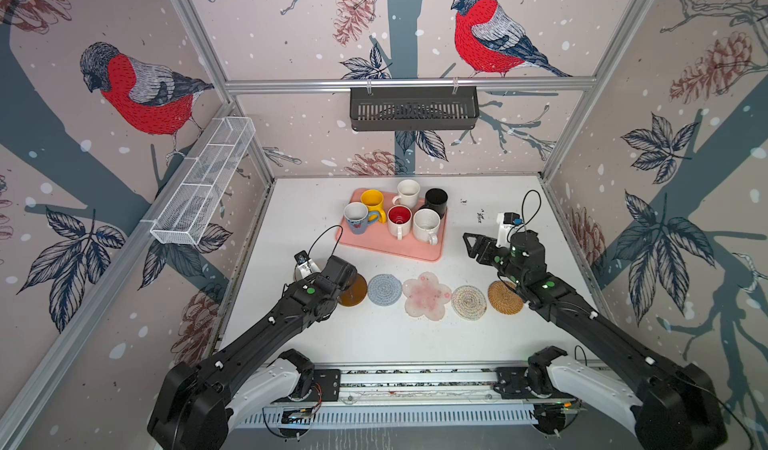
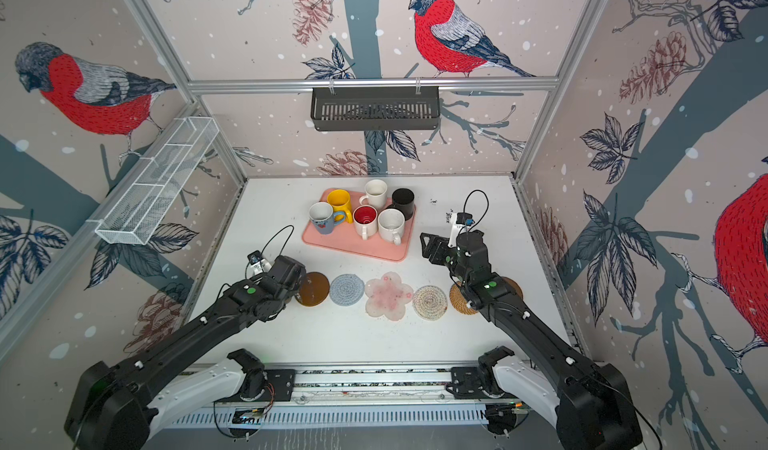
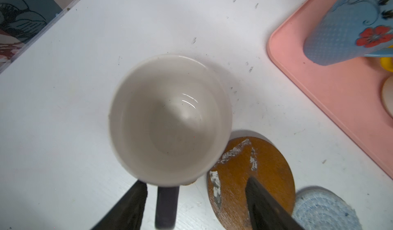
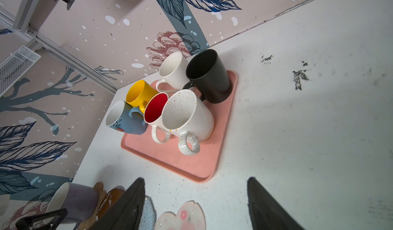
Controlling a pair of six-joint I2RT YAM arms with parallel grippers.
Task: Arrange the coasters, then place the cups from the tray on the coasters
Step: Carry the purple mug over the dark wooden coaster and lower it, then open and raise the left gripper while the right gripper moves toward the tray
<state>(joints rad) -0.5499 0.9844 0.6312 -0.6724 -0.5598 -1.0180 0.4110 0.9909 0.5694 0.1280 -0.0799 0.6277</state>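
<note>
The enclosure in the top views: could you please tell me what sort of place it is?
Probably a robot lab test cell, not a home: an aluminium frame carries bird-print wall panels, two robot arms sit on a rail by the table, and a tray of mugs is staged.

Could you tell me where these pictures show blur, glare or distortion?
Left wrist view: the mug looks soft-edged, with small arc glints inside; the left fingers are blurred. Right wrist view: mugs on the tray are sharp, the right fingers are not. Top views: wide-angle lens splays the frame posts.
</note>
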